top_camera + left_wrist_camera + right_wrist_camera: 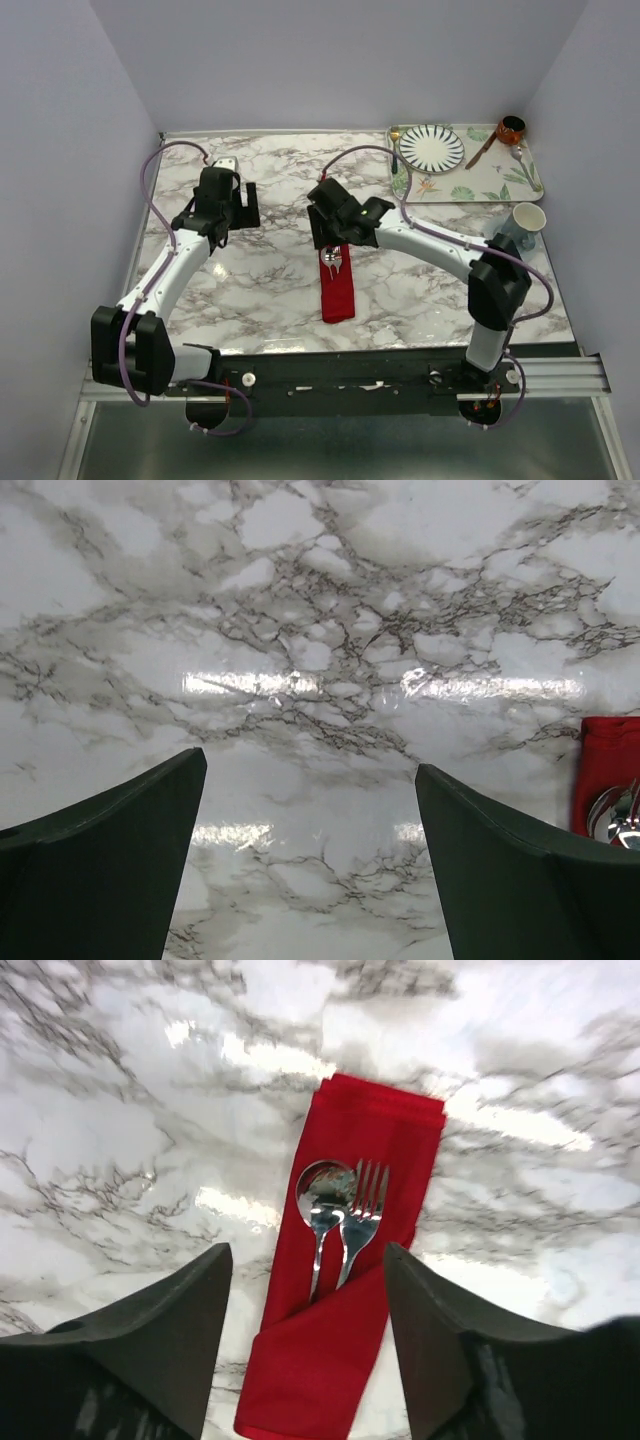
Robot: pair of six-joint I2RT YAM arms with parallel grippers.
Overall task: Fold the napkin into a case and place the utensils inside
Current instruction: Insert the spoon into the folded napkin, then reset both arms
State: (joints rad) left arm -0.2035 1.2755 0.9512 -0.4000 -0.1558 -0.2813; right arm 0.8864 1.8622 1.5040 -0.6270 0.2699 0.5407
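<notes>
Nearest the arm bases, the case [338, 295] lay flat on the marble worktop [260, 290], its long axis running from the near edge toward the far wall and its closed end nearer. Further along, the utensils [345, 1210], a spoon and a fork side by side, sat tucked into the diagonal pocket with their heads out and pointing to the far end. The right gripper [307, 1260] hung right over that far half, its jaws parted to a middling gap and holding nothing, with the cloth visible between them and not touched. That arm reached in from the right with its elbow bent and its wrist tipped down. The left gripper [310, 763] hovered wide and empty over bare marble, well apart to the left, with only the case's edge at the right of its view. Judging by this, the right arm was the nearer, and any lift clear would go straight up along the case's line. Beyond, a tray [500, 185] sat at the far right corner.
</notes>
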